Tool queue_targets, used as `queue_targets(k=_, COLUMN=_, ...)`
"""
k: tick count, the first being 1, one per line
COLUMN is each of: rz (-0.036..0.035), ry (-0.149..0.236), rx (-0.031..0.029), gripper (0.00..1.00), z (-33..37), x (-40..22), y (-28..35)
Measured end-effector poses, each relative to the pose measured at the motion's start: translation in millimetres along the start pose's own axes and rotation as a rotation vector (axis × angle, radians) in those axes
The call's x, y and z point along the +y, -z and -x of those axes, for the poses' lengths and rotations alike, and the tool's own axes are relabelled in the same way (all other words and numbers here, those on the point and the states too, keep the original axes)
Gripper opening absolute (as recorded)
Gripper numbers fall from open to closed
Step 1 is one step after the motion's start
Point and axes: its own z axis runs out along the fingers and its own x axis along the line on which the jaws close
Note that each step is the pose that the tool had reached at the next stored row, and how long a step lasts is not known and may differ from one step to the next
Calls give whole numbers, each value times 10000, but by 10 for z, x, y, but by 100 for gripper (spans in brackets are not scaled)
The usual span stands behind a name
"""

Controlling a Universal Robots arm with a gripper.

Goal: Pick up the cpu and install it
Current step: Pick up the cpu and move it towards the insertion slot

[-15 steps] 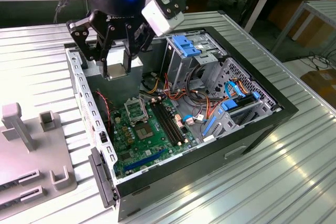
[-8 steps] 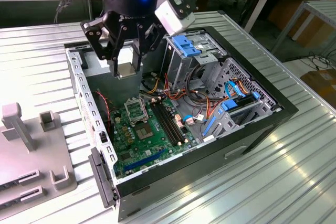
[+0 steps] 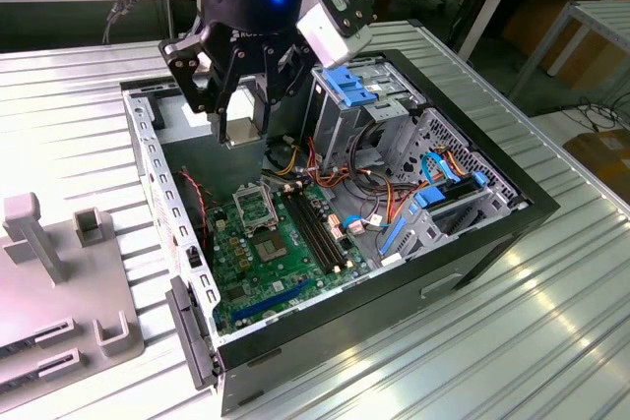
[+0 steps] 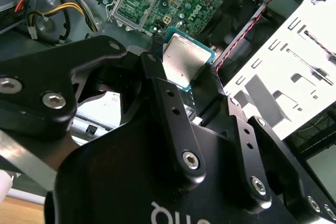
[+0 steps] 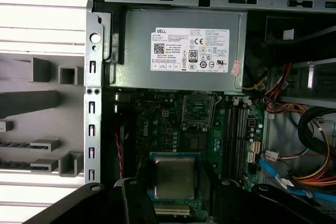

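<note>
Cpu [image 5: 173, 178]: small flat square with a plain silvery-grey metal top and a thin green rim. The hand [image 5: 176, 174] is clamped on it, with a black finger [image 4: 157, 85] against each of two opposite edges in both wrist views. The chip hangs over the green circuit board [image 5: 157, 129], apart from the metal-framed socket [image 5: 198, 109]. There is a white printed label [image 5: 190, 50] on the grey power supply [image 5: 136, 51]. White lettering on the hand's body is cut off. The computer case [image 3: 325, 331] lies open on a ribbed worktop [image 3: 551, 322].
</note>
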Motion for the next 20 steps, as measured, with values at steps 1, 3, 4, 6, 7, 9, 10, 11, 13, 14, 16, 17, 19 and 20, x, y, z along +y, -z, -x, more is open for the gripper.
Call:
queue_targets(k=1, rz=0, ry=0, rx=0, gripper=47, z=0, x=0, y=0)
queue_targets(k=3, rz=0, ry=0, rx=0, gripper=47, z=0, x=0, y=0)
queue_targets(k=4, rz=0, ry=0, rx=0, gripper=47, z=0, x=0, y=0)
queue_targets(k=6, rz=0, ry=0, rx=0, gripper=47, z=0, x=0, y=0)
queue_targets(k=7, rz=0, ry=1, rx=0, gripper=47, z=0, x=0, y=-1)
queue_targets(k=9, rz=2, ry=3, rx=-2, gripper=47, z=1, x=-10, y=-3)
queue_targets(k=10, rz=0, ry=2, rx=-1, gripper=47, z=0, x=-22, y=-4)
queue_targets(k=11, rz=0, ry=0, rx=0, gripper=47, z=-1, x=-45, y=-9)
queue_targets(k=13, rz=1, ry=0, rx=-1, gripper=47, z=20, x=-112, y=-32)
queue_targets(k=14, rz=2, ry=0, rx=-2, gripper=47, z=48, x=-124, y=-42)
queue_targets(k=16, rz=-1, ry=2, rx=0, gripper=47, z=112, x=-134, y=-54)
queue_targets(k=17, rz=0, ry=-1, rx=0, gripper=47, z=148, x=-136, y=-62)
queue_targets(k=19, rz=0, ry=0, rx=-1, gripper=47, z=210, x=-138, y=-77)
queue_targets(k=20, rz=0, ry=1, rx=0, gripper=47, z=251, x=-140, y=-85)
